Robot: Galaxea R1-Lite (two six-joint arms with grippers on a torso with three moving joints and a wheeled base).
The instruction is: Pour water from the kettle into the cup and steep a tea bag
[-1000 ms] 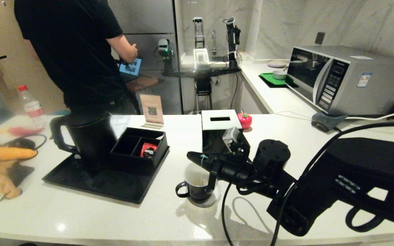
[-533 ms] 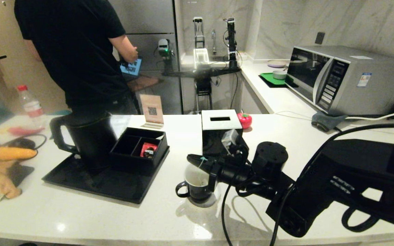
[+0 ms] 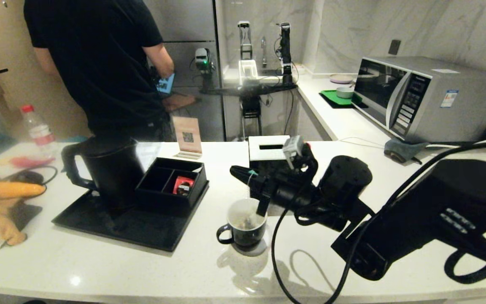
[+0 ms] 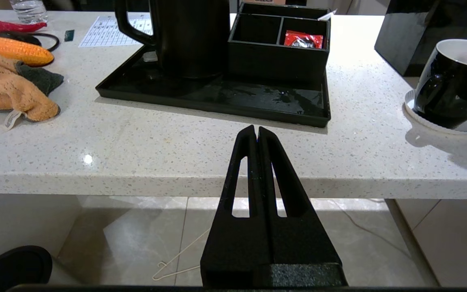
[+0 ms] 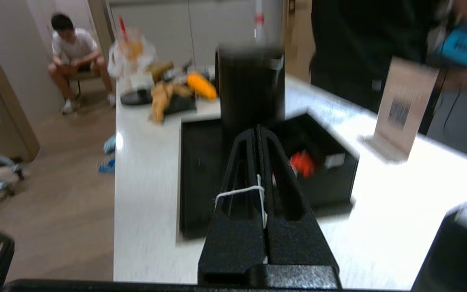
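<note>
One string [image 5: 239, 191] across right tool [image 5: 258, 132]

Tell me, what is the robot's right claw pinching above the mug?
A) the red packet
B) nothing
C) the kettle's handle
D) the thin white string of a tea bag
D: the right gripper is shut on the white string, and the tea bag hangs from it down into the cup.

Black cup [image 3: 243, 226] (white inside) holds the tea bag [image 3: 246, 220]; kettle [image 3: 108, 169] stands upright.
</note>
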